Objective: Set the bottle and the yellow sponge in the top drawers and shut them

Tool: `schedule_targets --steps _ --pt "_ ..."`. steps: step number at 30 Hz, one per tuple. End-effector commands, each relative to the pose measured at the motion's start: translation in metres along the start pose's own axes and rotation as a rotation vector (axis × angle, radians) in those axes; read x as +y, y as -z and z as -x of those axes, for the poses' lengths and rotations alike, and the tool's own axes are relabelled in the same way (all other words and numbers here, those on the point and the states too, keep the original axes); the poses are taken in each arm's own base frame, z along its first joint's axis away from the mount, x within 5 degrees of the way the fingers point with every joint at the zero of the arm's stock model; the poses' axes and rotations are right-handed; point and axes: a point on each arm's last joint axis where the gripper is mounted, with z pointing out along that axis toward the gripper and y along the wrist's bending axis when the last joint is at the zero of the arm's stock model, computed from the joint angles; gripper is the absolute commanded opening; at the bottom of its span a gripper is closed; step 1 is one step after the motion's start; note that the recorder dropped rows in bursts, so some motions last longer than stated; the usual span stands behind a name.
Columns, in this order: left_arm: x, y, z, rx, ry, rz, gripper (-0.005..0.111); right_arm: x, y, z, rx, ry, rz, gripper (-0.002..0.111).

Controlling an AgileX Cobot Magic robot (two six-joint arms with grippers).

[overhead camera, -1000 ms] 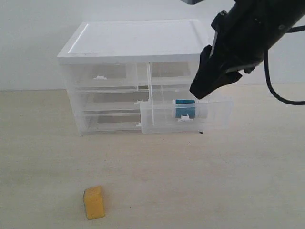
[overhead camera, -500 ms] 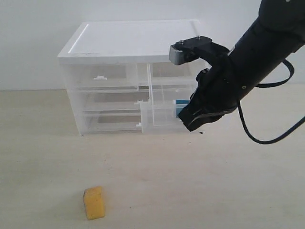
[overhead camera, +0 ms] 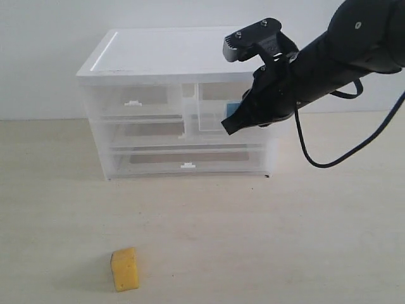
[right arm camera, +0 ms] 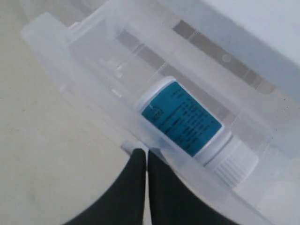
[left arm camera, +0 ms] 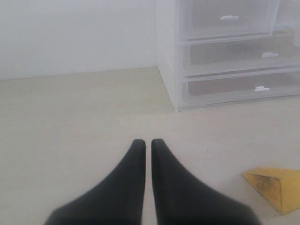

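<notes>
The bottle (right arm camera: 183,117), white with a teal label, lies on its side inside the right top drawer (right arm camera: 70,70). In the exterior view only its label (overhead camera: 233,109) shows behind my right gripper (overhead camera: 229,126). That gripper (right arm camera: 143,152) is shut and empty, its tips pressed against the drawer front beside the white handle tab (right arm camera: 129,146). The right top drawer (overhead camera: 209,111) is still partly open. The left top drawer (overhead camera: 133,101) is closed. The yellow sponge (overhead camera: 124,268) stands on the table near the front left. My left gripper (left arm camera: 144,142) is shut and empty, with the sponge (left arm camera: 274,185) off to its side.
Two full-width drawers (overhead camera: 186,166) below are closed. The right arm's black cable (overhead camera: 329,161) loops down beside the cabinet. A pale wooden tabletop (overhead camera: 266,240) spreads in front of the cabinet, and a white wall stands behind it.
The right gripper came down to the open right top drawer and pushed it partway back into the cabinet with the bottle inside. The sponge and the left gripper stayed put.
</notes>
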Motion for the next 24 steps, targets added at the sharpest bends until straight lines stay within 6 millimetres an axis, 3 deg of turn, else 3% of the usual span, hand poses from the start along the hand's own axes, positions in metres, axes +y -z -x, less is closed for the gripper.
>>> schedule_targets --steps 1,14,19,24 --pt "0.000 0.000 -0.001 0.001 0.012 -0.007 0.004 -0.013 -0.014 0.005 -0.108 0.010 -0.104 0.000" --pt "0.000 0.000 -0.001 0.001 0.012 -0.007 0.004 -0.034 -0.041 0.013 -0.351 0.008 -0.324 0.000" --pt "0.000 0.000 -0.001 0.001 0.012 -0.007 0.004 -0.034 -0.041 0.012 -0.340 0.008 -0.316 0.000" --pt "0.000 0.000 -0.001 0.001 0.012 -0.007 0.004 -0.024 -0.030 0.009 -0.217 0.059 -0.216 0.000"
